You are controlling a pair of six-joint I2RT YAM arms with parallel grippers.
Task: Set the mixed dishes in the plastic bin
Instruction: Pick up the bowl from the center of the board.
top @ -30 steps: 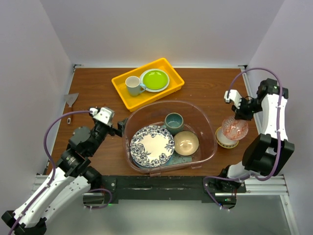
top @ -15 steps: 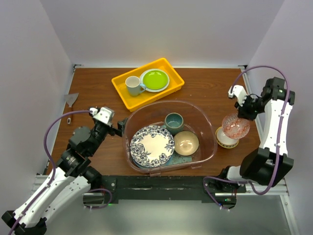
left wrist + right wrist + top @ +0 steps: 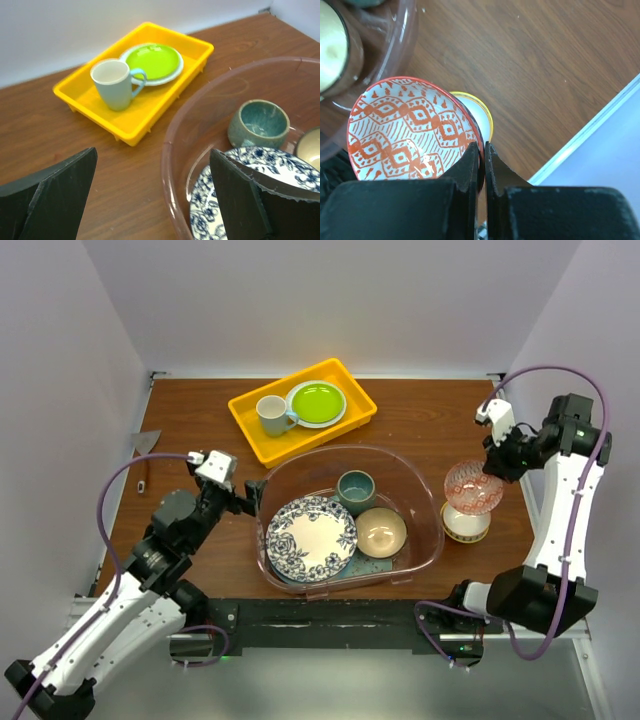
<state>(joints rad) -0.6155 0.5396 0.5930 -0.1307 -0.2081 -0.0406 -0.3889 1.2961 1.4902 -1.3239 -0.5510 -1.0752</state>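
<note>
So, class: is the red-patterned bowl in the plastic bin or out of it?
Out. The right gripper pinches the rim of the red-patterned bowl, outside the plastic bin, on its right.

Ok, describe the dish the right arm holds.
Right of the large clear plastic bin, over a yellow-rimmed white dish, the right fingers pinch the rim of a red-patterned bowl. Its red diamonds on white separate it from the tan bowl.

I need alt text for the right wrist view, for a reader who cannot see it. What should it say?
The right gripper pinches the rim of a red-patterned bowl, which covers part of a yellow-rimmed white dish on the wooden table. At the upper left is the wall of the plastic bin, with a tan bowl inside.
</note>
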